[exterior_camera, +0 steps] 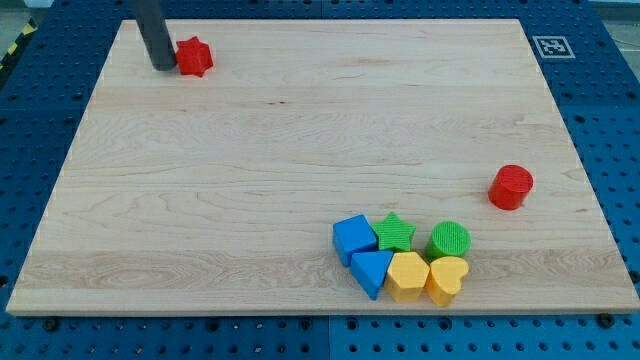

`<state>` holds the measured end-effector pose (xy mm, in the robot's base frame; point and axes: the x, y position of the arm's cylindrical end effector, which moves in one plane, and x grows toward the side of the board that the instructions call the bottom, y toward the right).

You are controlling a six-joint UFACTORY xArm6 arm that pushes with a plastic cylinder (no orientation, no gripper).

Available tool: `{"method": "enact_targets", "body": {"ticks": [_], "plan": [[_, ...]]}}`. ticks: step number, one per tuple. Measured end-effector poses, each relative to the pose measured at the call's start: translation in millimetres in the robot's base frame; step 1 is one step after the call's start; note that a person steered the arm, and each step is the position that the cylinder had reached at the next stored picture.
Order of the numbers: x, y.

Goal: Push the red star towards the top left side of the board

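The red star (194, 57) lies near the top left corner of the wooden board (300, 150). My tip (163, 67) rests on the board just to the star's left, almost touching it. The dark rod rises from there out of the view's top.
A red cylinder (511, 187) stands near the right edge. At the bottom middle sits a cluster: blue cube (353, 238), green star (395, 232), green cylinder (449, 240), blue triangle (371, 271), yellow hexagon (408, 275), yellow heart (446, 279). A marker tag (551, 46) sits at the top right corner.
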<state>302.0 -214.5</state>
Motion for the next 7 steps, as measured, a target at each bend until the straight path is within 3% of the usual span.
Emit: {"method": "enact_targets", "body": {"ticks": [1, 2, 5, 6, 7], "plan": [[27.3, 18.9], [26.3, 56.3], [-23.4, 48.7], [-18.7, 52.1], [26.1, 90.5]]}}
